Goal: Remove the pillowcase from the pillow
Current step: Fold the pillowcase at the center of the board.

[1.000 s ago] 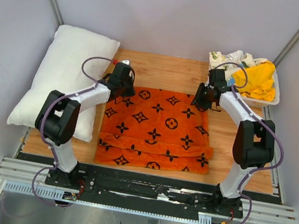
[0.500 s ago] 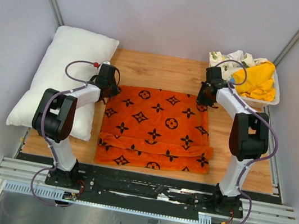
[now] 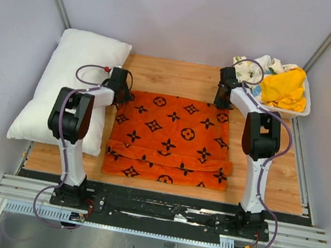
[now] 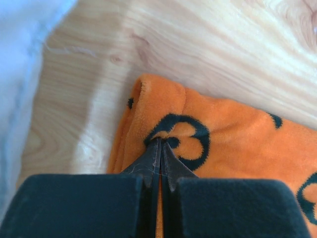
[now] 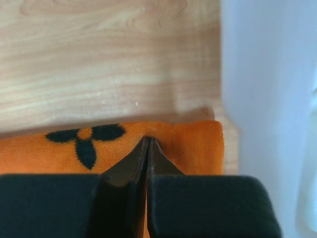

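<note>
The orange pillowcase [image 3: 172, 139] with black motifs lies flat on the wooden table, its near edge folded over. The white pillow [image 3: 64, 86] lies bare at the left, apart from the case, partly off the table edge. My left gripper [image 3: 122, 96] is shut on the pillowcase's far left corner; in the left wrist view the tips [image 4: 159, 141] pinch a fold of the orange fabric [image 4: 223, 134]. My right gripper [image 3: 221, 104] is shut on the far right corner; in the right wrist view the tips [image 5: 147, 140] pinch the fabric [image 5: 193, 146] near its edge.
A white tray [image 3: 304, 111] at the back right holds a yellow cloth [image 3: 283, 87] and a floral-print cloth [image 3: 250, 67], close to my right arm. White walls enclose the table on three sides. Bare wood [image 3: 176, 75] lies beyond the pillowcase.
The left gripper has moved outward and the right one slightly toward the far side, both now holding the corners. The pillowcase has slid a little away from the arm bases and stretched flatter.
</note>
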Motion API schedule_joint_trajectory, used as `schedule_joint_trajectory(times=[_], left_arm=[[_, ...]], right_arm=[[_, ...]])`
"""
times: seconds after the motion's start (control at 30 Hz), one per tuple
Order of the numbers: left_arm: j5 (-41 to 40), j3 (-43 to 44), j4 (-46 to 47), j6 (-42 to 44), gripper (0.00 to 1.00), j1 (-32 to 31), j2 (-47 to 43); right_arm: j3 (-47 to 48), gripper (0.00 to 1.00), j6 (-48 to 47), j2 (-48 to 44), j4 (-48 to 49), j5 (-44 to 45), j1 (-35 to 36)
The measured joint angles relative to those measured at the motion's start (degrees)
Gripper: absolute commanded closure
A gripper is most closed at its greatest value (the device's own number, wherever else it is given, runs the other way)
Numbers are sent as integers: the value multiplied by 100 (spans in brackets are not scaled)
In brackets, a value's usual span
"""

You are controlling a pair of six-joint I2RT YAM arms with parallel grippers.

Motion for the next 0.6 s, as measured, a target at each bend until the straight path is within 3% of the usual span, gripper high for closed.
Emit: schedule_joint_trajectory(times=[0.37,0.6], left_arm=[[216,1272,-363,87,100,168,758],[415,1674,-527,81,100,144,957]], right_arm=[[2162,99,-654,1285,-472,13,9],[3624,97,-997,2015,-597,-557,-96]])
